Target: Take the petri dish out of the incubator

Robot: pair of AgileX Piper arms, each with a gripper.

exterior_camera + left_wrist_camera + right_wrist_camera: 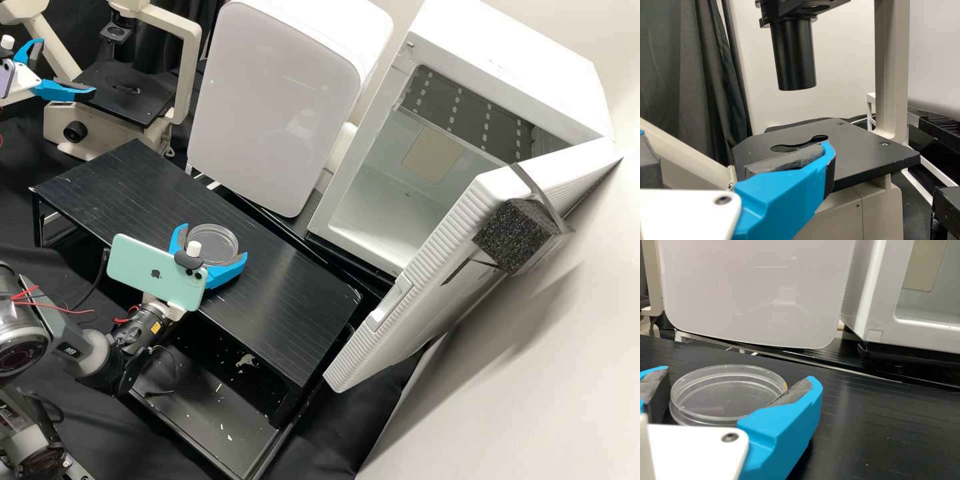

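The petri dish (pixel 727 397) sits on the black stand (pixel 287 267) between the right claw's (pixel 212 243) wide-spread fingers; I cannot tell if they touch it. Beyond that claw stands a white cabinet (pixel 513 73), door open. Well apart, the left claw (pixel 66 67) is wide, near the microscope (pixel 127 100)

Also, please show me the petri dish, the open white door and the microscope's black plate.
Petri dish (pixel 725 396): right wrist view, on its clear flat bottom.
Open white door (pixel 448 247): high view, on its ribbed edge.
Black microscope plate (pixel 860 150): left wrist view, on its top surface.
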